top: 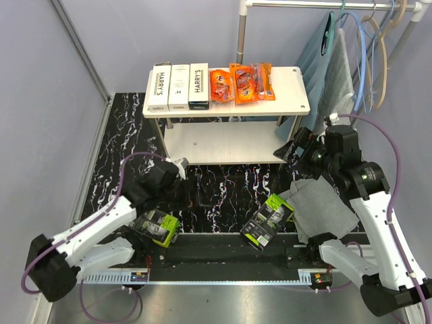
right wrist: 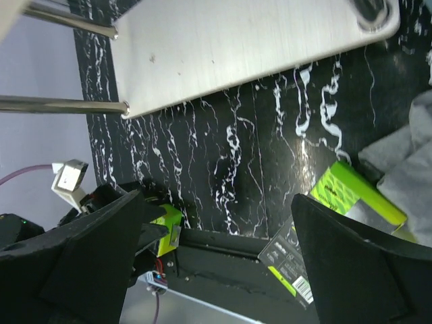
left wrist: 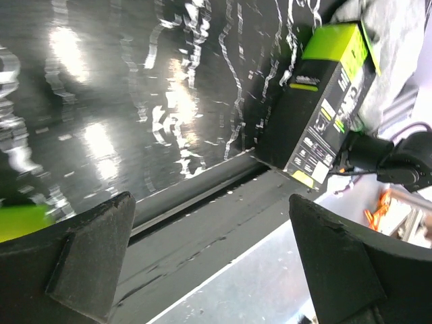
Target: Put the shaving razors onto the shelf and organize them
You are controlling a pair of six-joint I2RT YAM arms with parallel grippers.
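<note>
Beyond the left gripper (left wrist: 210, 200), jaws apart, lies a blister pack (left wrist: 322, 108).

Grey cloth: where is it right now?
Top view, right side: the grey cloth lies on the black marbled table, nearer than the shelf and its right end, its left edge meeting a black-and-lime razor pack.

Only legible text is "HARRY'S", black and running lengthwise, on the left box (top: 160, 86) and right box (top: 198, 84) on the shelf (top: 290, 91) top board. The middle box (top: 179, 84) has a small mark I can't read. Print on the orange packs (top: 241, 83) is too small. In my left wrist view the green-black pack (left wrist: 324, 101) has label lines and icons, but they're blurred and unreadable.
</note>
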